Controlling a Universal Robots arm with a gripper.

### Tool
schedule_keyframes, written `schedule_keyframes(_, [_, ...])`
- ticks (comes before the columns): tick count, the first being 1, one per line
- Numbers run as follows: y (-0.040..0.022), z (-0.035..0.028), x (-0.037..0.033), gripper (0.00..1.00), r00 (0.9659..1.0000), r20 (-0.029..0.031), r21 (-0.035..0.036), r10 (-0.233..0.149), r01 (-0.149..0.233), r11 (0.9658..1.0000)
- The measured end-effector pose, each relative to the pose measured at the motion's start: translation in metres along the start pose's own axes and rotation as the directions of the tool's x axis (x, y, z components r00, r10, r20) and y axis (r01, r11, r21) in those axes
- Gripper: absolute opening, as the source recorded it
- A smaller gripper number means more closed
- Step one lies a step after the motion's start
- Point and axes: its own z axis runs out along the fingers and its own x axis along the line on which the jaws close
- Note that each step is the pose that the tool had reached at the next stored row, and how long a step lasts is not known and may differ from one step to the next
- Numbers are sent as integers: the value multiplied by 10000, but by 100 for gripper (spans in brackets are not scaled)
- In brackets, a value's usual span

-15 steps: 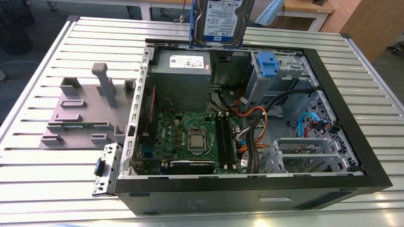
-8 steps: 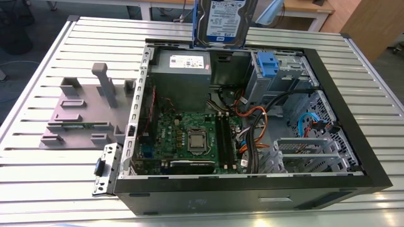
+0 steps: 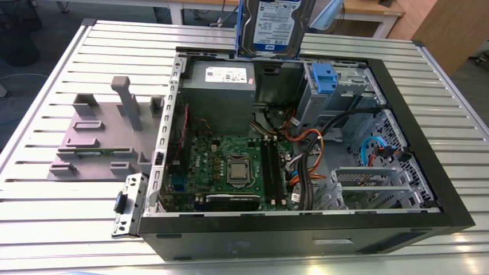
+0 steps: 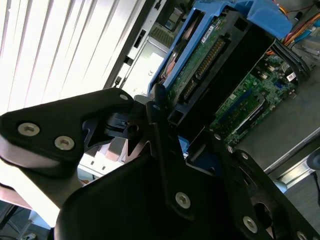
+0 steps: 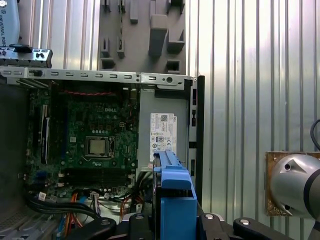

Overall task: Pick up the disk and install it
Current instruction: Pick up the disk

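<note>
The gripper (image 4: 186,134) pinches the disk (image 3: 273,26) by its blue bracket, one finger (image 4: 161,120) pressed to each side, as both wrist views show. The disk hangs upright in the air, label facing the exterior camera, above the far edge of the open computer case (image 3: 401,120) and just over the grey power-supply box (image 3: 221,91). Below lie the motherboard (image 3: 229,166) and a drive cage with a blue latch (image 3: 324,77). The grey plastic stand (image 3: 99,137) sits on the slatted metal table (image 3: 46,195) at the exterior view's left of the case.

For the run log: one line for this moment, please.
gripper: shut on disk | disk: upright, above open computer case | installed: not yet
</note>
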Motion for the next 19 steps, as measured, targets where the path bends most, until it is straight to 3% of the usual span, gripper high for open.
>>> schedule_keyframes(19, [-109, -1, 1, 37, 10000, 0, 0, -1, 1, 10000])
